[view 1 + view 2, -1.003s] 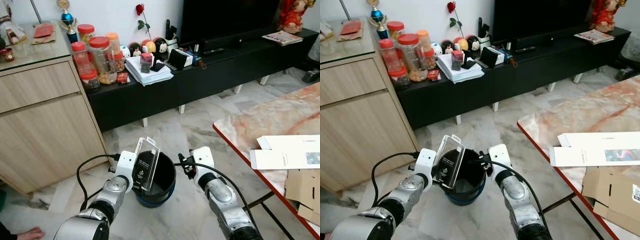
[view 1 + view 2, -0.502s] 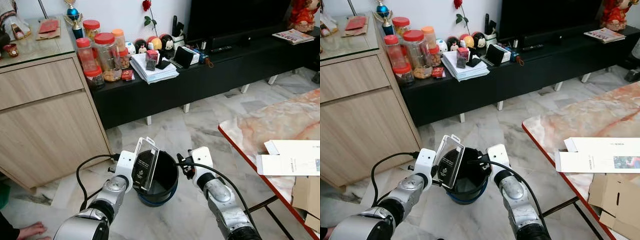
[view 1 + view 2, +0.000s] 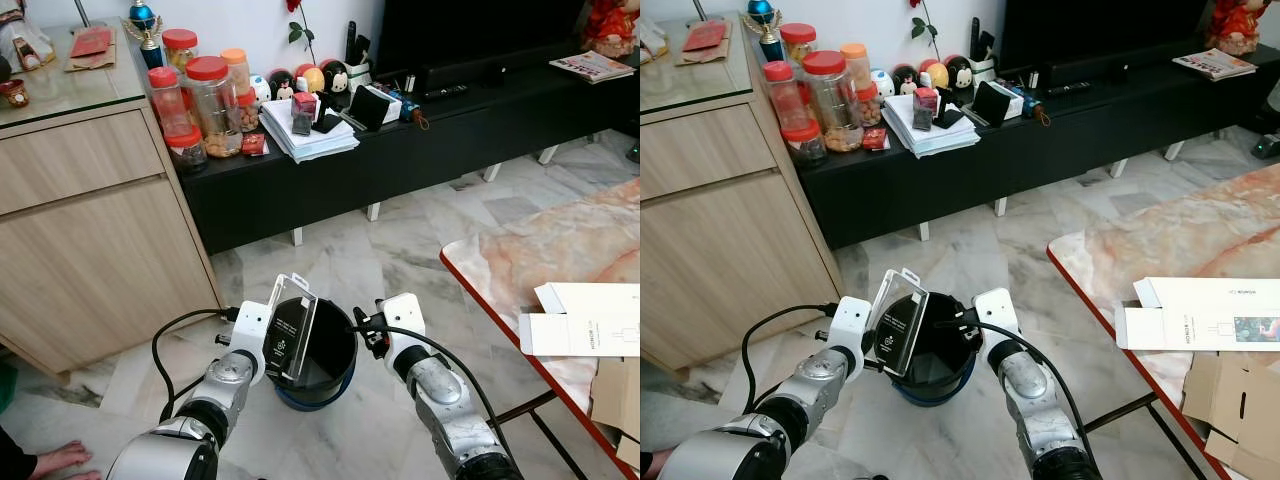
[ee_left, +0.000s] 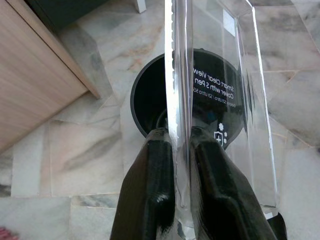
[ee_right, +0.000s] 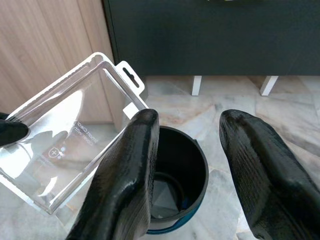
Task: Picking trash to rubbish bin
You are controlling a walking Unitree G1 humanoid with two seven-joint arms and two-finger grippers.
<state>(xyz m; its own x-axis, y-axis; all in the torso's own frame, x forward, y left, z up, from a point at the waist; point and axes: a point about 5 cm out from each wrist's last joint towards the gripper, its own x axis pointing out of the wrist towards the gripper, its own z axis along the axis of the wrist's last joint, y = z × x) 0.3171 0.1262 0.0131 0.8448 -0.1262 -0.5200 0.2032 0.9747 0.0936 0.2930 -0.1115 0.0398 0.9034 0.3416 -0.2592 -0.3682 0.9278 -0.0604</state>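
Note:
A clear plastic blister pack with a black insert card stands upright over the near left rim of a black rubbish bin on the marble floor. My left gripper is shut on the pack's lower edge, with both black fingers pinching the clear plastic. On the bin's right side my right gripper hovers open above the bin, nothing between its fingers. The pack shows across from it.
A low black TV bench with jars, papers and toys runs along the far wall. A wooden cabinet stands at the left. A marble table with a red edge carrying boxes is at the right. A person's bare feet rest on the floor at bottom left.
The view has shifted slightly as the head moved. Both grippers, the pack and the bin keep the same places relative to each other.

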